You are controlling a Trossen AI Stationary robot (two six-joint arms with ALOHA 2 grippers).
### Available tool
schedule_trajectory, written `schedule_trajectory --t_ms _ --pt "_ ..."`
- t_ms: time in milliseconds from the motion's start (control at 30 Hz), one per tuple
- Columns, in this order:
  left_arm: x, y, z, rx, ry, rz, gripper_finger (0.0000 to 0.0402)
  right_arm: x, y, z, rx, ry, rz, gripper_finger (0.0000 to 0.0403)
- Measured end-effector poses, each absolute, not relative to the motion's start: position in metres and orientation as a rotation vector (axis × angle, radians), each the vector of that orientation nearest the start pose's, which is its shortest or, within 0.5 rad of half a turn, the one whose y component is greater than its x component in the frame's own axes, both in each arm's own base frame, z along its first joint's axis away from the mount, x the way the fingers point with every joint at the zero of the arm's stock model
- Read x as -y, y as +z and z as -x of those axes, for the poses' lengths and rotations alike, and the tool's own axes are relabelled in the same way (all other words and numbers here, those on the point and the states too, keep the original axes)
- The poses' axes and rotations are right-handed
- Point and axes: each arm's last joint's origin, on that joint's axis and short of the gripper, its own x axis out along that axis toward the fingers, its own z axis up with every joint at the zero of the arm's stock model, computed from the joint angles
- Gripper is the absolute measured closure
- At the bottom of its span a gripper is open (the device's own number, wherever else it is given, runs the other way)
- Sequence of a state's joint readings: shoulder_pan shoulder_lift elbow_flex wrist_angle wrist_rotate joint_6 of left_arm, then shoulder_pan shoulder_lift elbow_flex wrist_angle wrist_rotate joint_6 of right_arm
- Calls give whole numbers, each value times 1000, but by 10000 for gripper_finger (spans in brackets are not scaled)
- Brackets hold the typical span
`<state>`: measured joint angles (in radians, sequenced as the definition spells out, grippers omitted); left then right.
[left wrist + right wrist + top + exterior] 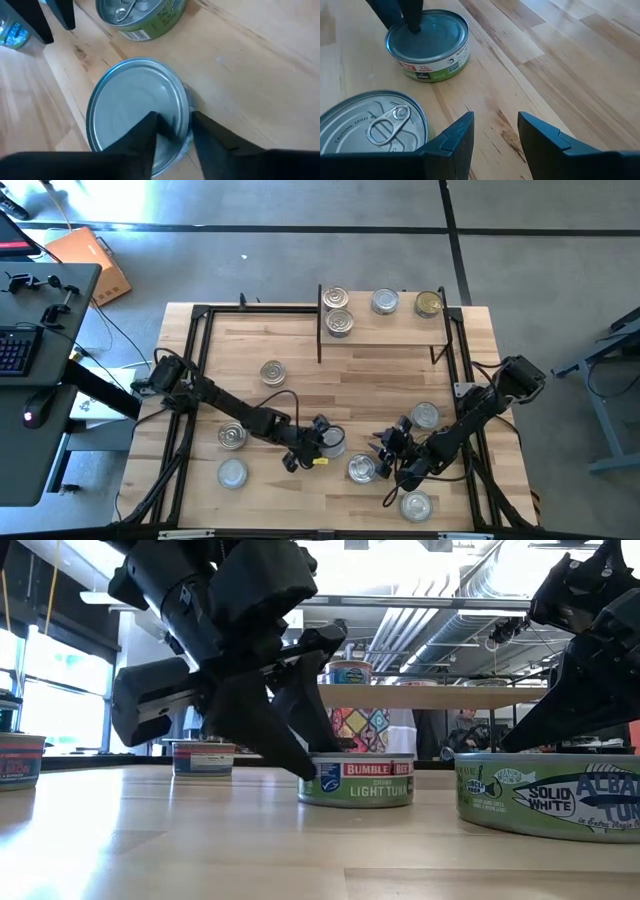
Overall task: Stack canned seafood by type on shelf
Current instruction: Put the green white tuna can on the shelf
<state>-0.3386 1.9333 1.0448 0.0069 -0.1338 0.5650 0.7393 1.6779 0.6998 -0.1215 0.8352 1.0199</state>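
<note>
A green-labelled tuna tin (333,442) stands on the table near its front middle; it also shows in the low view (360,781). My left gripper (174,131) is open, tilted down over the tin's rim: one finger over the lid, the other outside the wall. My right gripper (496,131) is open and empty, low over bare wood beside a pull-tab tin (370,130). The shelf (385,330) stands at the table's far edge and carries several tins (338,323). My left gripper stands astride the tuna tin's rim (186,107), slanting down from the table's left. One finger (150,131) is over the lid and one (206,129) is beside the side wall. I cannot tell whether either touches. The tin rests upright on the table.
Loose tins stand on the table at the left (232,436), front left (232,473), middle (272,373), right (425,415) and front right (415,505). The pull-tab tin (362,469) lies between the two grippers. A black frame (195,380) borders the table.
</note>
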Motion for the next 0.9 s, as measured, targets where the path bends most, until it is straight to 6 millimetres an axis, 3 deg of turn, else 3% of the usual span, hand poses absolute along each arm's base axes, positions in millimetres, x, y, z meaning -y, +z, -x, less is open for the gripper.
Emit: schedule_trajectory --t_ms 167,267,900 --pt "121 119 -357 -791 -426 -765 374 -169 119 -217 -619 -443 -191 258" --pt "124 119 -357 -792 -408 -780 397 -169 119 -217 -619 -442 -191 258" --pt "145 130 -348 -733 -347 -851 401 -169 119 -218 -616 -439 -191 258"
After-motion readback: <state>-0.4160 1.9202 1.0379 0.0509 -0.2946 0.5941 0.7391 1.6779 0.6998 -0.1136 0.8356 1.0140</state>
